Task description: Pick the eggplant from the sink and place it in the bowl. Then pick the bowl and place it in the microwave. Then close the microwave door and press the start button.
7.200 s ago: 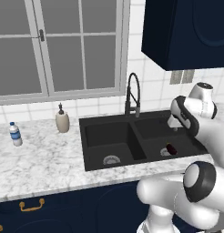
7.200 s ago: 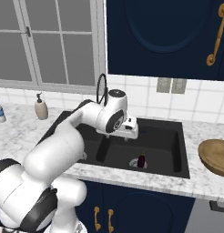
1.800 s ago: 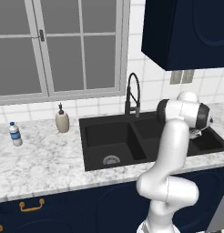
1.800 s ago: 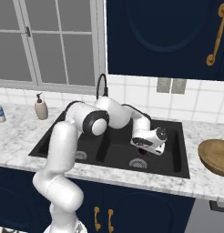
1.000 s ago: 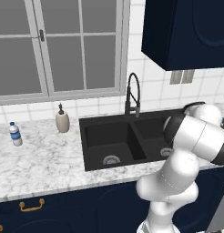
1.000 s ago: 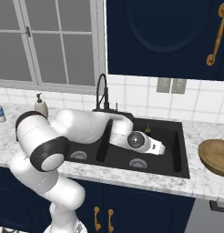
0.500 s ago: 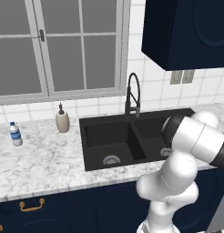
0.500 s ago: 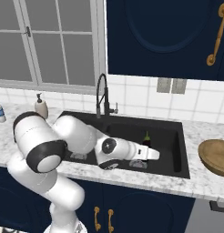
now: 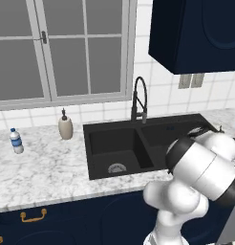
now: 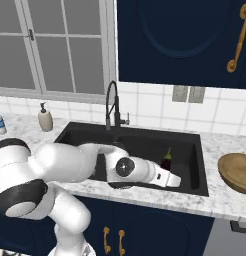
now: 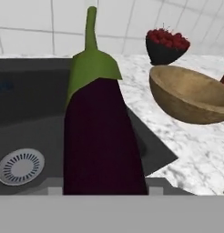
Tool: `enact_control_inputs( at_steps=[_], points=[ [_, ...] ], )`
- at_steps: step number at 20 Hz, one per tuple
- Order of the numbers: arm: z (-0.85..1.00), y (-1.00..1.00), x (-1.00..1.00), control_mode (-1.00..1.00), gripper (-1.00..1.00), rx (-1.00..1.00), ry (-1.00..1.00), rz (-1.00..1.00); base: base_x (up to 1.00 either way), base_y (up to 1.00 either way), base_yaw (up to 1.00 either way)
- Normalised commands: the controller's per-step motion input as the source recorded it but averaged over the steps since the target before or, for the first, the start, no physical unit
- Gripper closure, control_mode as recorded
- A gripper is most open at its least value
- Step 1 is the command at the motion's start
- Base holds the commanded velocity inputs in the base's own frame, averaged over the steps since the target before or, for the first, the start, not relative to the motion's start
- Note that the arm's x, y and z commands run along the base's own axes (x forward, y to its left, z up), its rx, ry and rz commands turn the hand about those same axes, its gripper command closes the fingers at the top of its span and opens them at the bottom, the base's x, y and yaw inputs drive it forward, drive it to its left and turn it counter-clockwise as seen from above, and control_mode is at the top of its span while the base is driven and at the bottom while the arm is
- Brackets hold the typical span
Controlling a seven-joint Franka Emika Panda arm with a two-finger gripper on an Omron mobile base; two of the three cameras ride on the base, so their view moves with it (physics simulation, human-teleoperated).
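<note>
The eggplant (image 11: 102,136), dark purple with a green cap and stem pointing up, stands upright right in front of the hand camera. It is held over the right basin of the black sink (image 10: 187,150). From the right base it shows as the small eggplant (image 10: 166,159) at the end of my gripper (image 10: 171,175), which is shut on it. The fingertips cover its lower end. The wooden bowl (image 11: 191,95) sits empty on the marble counter just right of the sink, also seen as the bowl (image 10: 237,172). The microwave and its door are out of view.
A black bowl of red berries (image 11: 166,45) stands behind the wooden bowl. The arched faucet (image 10: 112,105) rises behind the sink divider. A soap dispenser (image 9: 65,127) and a water bottle (image 9: 15,141) stand on the counter to the left. Navy cabinets hang overhead.
The arm has folded lower over the sink's front edge. The hand has shifted slightly right toward the bowl, with the eggplant still upright in it.
</note>
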Motion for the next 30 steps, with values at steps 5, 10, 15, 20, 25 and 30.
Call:
enact_control_inputs(
  at_steps=[5, 10, 15, 20, 25, 30],
  points=[
    [1.00, -0.31, -0.46, -1.00, 1.00, 0.16, 0.01, -0.06, 0.00, 0.00, 0.00],
    [1.00, -0.30, -0.39, -1.00, 1.00, 0.00, 0.28, -0.07, 0.00, 0.00, 0.00],
    [0.33, -0.15, 0.00, -1.00, 1.00, 0.00, 0.08, -0.01, 0.00, 0.00, 0.00],
    [0.00, -0.34, 0.47, -1.00, 1.00, 0.00, 0.11, 0.00, 0.00, 0.00, 0.00],
    [0.02, -0.53, 0.42, -1.00, 1.00, 0.00, 0.19, 0.00, 0.00, 0.00, 0.00],
    [-0.01, -0.78, 0.44, -1.00, 1.00, 0.04, 0.06, 0.00, 0.00, 0.00, 0.00]
  ],
)
